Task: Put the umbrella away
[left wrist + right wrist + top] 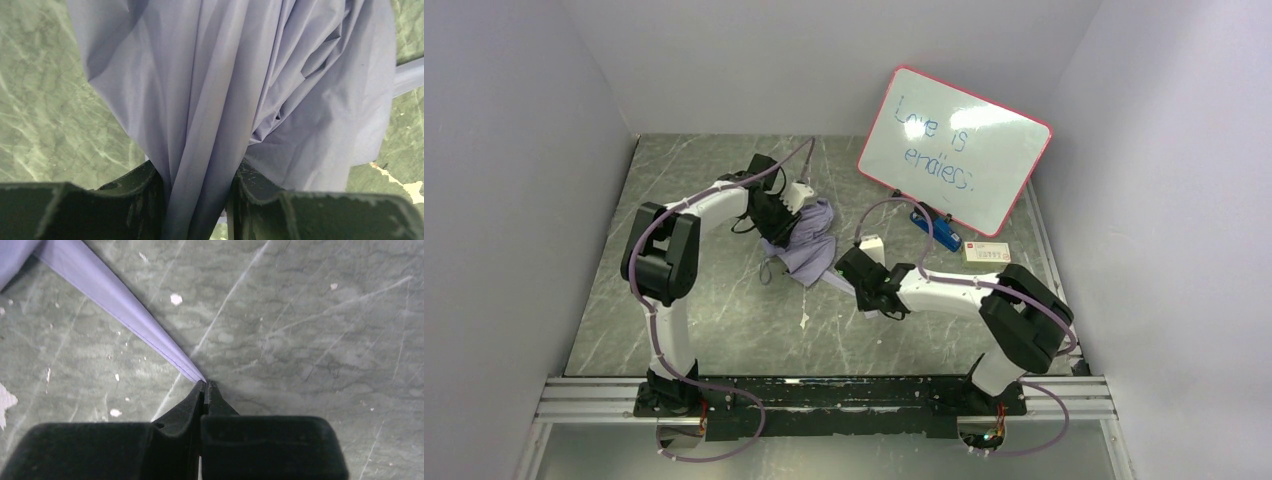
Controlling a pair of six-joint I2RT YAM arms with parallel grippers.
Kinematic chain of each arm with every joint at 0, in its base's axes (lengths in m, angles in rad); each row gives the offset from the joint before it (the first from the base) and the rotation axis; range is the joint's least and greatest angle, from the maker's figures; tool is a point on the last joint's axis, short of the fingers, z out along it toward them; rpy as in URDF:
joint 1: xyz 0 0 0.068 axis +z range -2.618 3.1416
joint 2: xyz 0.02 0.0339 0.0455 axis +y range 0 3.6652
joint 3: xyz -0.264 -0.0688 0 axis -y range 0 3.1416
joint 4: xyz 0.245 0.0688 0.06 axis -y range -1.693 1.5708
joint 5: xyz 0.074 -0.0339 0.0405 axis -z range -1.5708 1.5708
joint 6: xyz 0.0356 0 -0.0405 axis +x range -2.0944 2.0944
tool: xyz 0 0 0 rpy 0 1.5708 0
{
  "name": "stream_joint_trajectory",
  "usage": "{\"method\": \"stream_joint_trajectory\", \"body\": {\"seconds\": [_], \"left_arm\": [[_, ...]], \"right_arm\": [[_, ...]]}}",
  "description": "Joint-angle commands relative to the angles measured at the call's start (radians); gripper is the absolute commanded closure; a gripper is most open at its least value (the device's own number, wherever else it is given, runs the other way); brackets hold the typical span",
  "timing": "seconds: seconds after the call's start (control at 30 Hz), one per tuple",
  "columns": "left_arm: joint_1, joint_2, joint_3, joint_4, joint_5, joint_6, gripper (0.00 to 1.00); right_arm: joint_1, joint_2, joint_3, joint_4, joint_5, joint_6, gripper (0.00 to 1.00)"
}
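Right hand (205, 386): closed, with its tips pinching the end of the strap (120, 295). The strap runs taut from the tips, ahead and to the left.
Near room: bare surface (724, 320) lies on the near side of both hands, up to the rail at the arms' bases.
Left hand (197, 175): fingers (145, 185) part-way apart, clamped on a gathered bunch of umbrella fabric.
Umbrella (809, 245): crumpled on the surface between the hands, directly under the left hand and just beyond the right.
Side room: open surface left of the left hand, as far as the wall.
Far edge: the whiteboard (954, 150) leans beyond and to the right of the right hand, well apart from it. A small box and a blue tool lie at its foot.
Hard to make out: folds cover the umbrella's shaft and handle.
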Motion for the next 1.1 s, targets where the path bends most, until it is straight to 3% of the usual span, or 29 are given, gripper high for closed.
{"method": "stream_joint_trajectory", "body": {"seconds": [0.0, 1.07], "left_arm": [[0.053, 0.034, 0.040, -0.033, -0.095, 0.003, 0.95], [0.083, 0.125, 0.165, 0.046, -0.270, -0.056, 0.95]], "right_arm": [[-0.003, 0.007, -0.080, -0.250, -0.127, -0.013, 1.00], [0.087, 0.003, -0.136, -0.393, -0.340, 0.020, 1.00]]}}
